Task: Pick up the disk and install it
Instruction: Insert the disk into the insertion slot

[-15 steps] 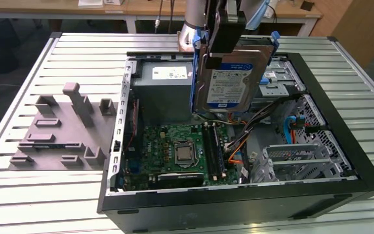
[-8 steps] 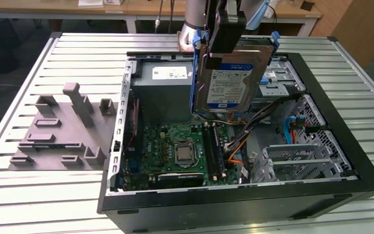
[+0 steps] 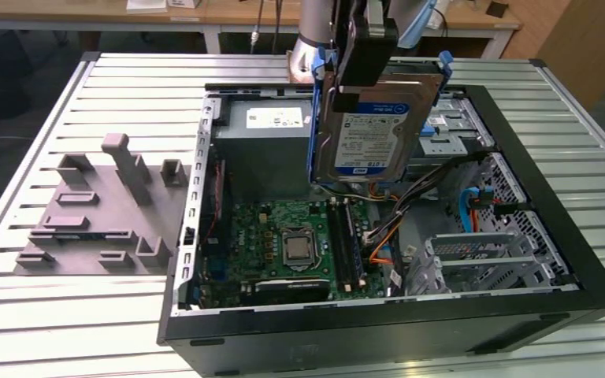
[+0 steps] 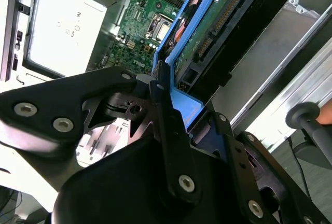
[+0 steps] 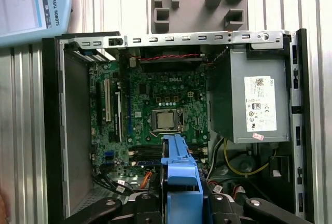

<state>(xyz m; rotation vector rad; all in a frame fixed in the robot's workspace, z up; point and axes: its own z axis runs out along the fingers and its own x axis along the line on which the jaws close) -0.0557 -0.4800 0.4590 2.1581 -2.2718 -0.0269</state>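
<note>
The disk (image 3: pixel 371 130), a silver-grey hard drive with a white-and-blue label in a blue carrier frame, hangs upright on edge over the open computer case (image 3: pixel 554 236). My gripper (image 3: pixel 364 47) is shut on its upper end. The disk's lower edge is above the motherboard (image 3: pixel 292 236), beside the grey power supply box (image 3: pixel 265 142). In the second wrist view the black fingers (image 4: pixel 162 105) clamp the blue frame, and the disk's (image 4: pixel 218 22) green circuit side shows. In the first wrist view the disk's blue frame (image 5: pixel 179 169) points down at the case interior from my gripper (image 5: pixel 179 203).
A metal drive cage (image 3: pixel 491 260) and loose cables lie at the exterior view's right inside the case. A grey moulded fixture (image 3: pixel 103 205) stands on the slatted table at the exterior view's left. The power supply (image 5: pixel 257 105) fills one corner of the case.
</note>
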